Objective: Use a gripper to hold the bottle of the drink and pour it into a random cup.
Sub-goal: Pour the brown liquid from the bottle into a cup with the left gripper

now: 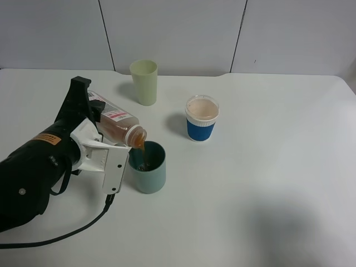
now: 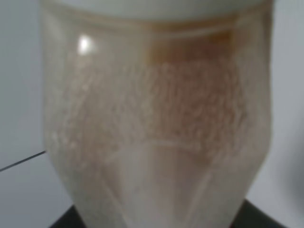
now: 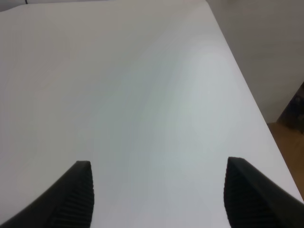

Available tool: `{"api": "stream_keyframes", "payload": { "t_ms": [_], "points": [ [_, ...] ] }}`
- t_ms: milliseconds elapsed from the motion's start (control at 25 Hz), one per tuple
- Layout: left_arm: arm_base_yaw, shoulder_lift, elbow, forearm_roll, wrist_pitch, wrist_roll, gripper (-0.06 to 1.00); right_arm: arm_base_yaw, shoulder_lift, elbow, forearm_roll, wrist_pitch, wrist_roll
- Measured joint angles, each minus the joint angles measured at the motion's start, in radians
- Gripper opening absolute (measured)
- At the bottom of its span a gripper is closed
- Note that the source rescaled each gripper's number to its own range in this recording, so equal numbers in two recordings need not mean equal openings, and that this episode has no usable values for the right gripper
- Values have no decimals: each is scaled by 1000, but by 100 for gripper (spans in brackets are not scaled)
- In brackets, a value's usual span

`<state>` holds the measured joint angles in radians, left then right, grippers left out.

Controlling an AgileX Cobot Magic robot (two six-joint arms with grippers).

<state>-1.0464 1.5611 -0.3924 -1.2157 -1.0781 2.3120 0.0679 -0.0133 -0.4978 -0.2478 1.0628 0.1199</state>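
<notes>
We see the left gripper (image 1: 98, 131) clamped on the bottle (image 1: 118, 123), jaws closed around its squarish body. The bottle is tilted mouth-down over the teal cup (image 1: 149, 171), its neck just above the rim. A thin brown stream of the drink (image 1: 140, 151) runs from the mouth into the cup's dark interior. More drink sits in the bottle's lower side. In the left wrist view the bottle (image 2: 156, 118) fills the frame, blurred. The cup stands upright on the white table (image 1: 267, 167). A pale yellow-green tumbler (image 1: 144, 82) stands behind it, and a blue-sleeved paper cup (image 1: 201, 119) is off to the right, both apart from it. The right gripper (image 3: 164, 194) hangs spread wide and holding nothing over bare table.
</notes>
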Motion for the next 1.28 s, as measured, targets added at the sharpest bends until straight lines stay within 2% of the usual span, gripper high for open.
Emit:
{"api": "stream_keyframes", "payload": {
  "t_ms": [1280],
  "points": [
    [0, 0, -9, 18, -33, 78, 0, 0, 0, 0, 0, 0, 0]
  ]
}}
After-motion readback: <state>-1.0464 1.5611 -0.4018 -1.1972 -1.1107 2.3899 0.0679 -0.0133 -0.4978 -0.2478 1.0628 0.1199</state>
